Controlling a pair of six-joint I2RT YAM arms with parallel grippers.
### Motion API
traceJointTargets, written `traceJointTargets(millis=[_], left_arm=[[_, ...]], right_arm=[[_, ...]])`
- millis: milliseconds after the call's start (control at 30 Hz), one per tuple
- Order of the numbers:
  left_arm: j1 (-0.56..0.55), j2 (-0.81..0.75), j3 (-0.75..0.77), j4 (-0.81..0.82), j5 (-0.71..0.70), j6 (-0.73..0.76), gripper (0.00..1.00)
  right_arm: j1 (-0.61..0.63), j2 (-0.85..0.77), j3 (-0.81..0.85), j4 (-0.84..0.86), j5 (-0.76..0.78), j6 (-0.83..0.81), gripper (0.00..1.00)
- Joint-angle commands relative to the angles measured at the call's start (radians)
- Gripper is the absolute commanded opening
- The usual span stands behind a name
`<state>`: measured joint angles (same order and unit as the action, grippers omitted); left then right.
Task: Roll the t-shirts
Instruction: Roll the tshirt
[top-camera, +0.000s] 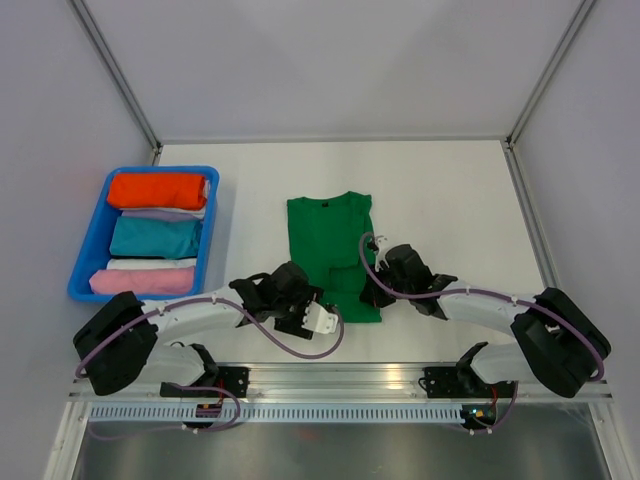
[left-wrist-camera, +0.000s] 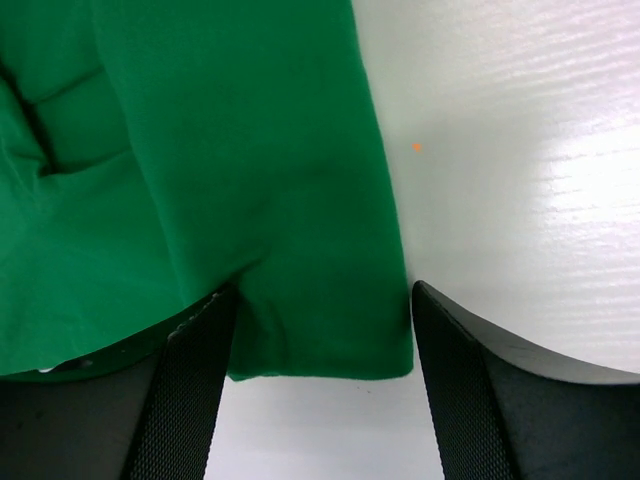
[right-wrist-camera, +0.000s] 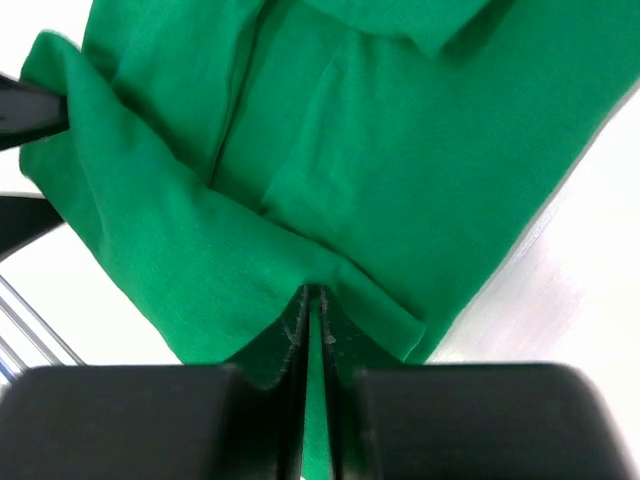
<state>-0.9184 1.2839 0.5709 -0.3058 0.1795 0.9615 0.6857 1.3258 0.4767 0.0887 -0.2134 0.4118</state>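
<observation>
The emerald-green t-shirt (top-camera: 328, 235) lies folded into a long strip in the middle of the table, collar at the far end. My left gripper (top-camera: 320, 305) is open at its near-left corner. In the left wrist view the hem corner (left-wrist-camera: 330, 330) lies between the two fingers of this gripper (left-wrist-camera: 325, 345), and the left finger covers part of the cloth. My right gripper (top-camera: 378, 294) is at the near-right corner and is shut on nothing, just above the shirt. Its jaws (right-wrist-camera: 315, 300) are closed, with green cloth beneath them.
A blue bin (top-camera: 84, 255) stands at the left with rolled bundles in it: orange-red (top-camera: 155, 190), teal (top-camera: 155, 238), pink (top-camera: 140, 282) and pale ones between. A metal rail (top-camera: 340, 378) runs along the near edge. Frame posts stand at the far corners.
</observation>
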Motion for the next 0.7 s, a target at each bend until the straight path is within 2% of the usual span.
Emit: traceJointTargets(millis=[0, 33, 67, 100, 167, 200, 267, 300, 367, 400, 433, 533, 600, 667], left_arm=[[-0.002, 0.054, -0.002, 0.040, -0.017, -0.018, 0.75], [-0.002, 0.052, -0.005, 0.042, -0.005, -0.017, 0.72], [-0.002, 0.054, -0.015, 0.042, 0.000, -0.009, 0.68], [0.000, 0.052, -0.020, 0.042, 0.003, -0.006, 0.54], [0.001, 0.054, -0.025, 0.040, 0.005, 0.000, 0.42], [0.001, 0.054, -0.025, 0.037, 0.005, 0.000, 0.32], [0.004, 0.052, -0.019, 0.034, 0.012, -0.006, 0.24], [0.009, 0.052, -0.014, 0.027, 0.015, -0.009, 0.14], [0.019, 0.058, 0.010, 0.014, 0.032, -0.029, 0.04], [0.038, 0.060, 0.023, -0.010, 0.041, -0.036, 0.02], [0.052, 0.061, 0.035, -0.025, 0.072, -0.041, 0.02], [0.124, 0.063, 0.102, -0.106, 0.167, -0.081, 0.02], [0.170, 0.065, 0.150, -0.151, 0.216, -0.090, 0.02], [0.185, 0.066, 0.170, -0.187, 0.261, -0.090, 0.02]], right_arm=[[0.003, -0.042, 0.051, -0.015, -0.026, -0.086, 0.15], [0.003, -0.065, 0.056, -0.024, -0.030, -0.112, 0.21], [0.003, -0.124, 0.059, -0.041, -0.035, -0.143, 0.32], [0.003, -0.161, 0.057, -0.049, -0.037, -0.218, 0.36], [0.003, -0.283, 0.034, -0.056, -0.029, -0.289, 0.44], [0.003, -0.325, 0.024, -0.058, -0.018, -0.339, 0.47], [0.000, -0.413, 0.004, -0.055, -0.056, -0.437, 0.51], [0.008, -0.434, -0.001, -0.061, -0.091, -0.537, 0.51], [0.014, -0.470, 0.000, -0.113, -0.127, -0.635, 0.52], [0.021, -0.480, -0.001, -0.136, -0.147, -0.710, 0.52], [0.028, -0.490, -0.007, -0.167, -0.179, -0.861, 0.52], [0.073, -0.501, -0.068, -0.254, -0.138, -1.052, 0.56], [0.131, -0.459, -0.084, -0.276, -0.113, -1.076, 0.56], [0.184, -0.403, -0.084, -0.250, 0.001, -1.081, 0.56]])
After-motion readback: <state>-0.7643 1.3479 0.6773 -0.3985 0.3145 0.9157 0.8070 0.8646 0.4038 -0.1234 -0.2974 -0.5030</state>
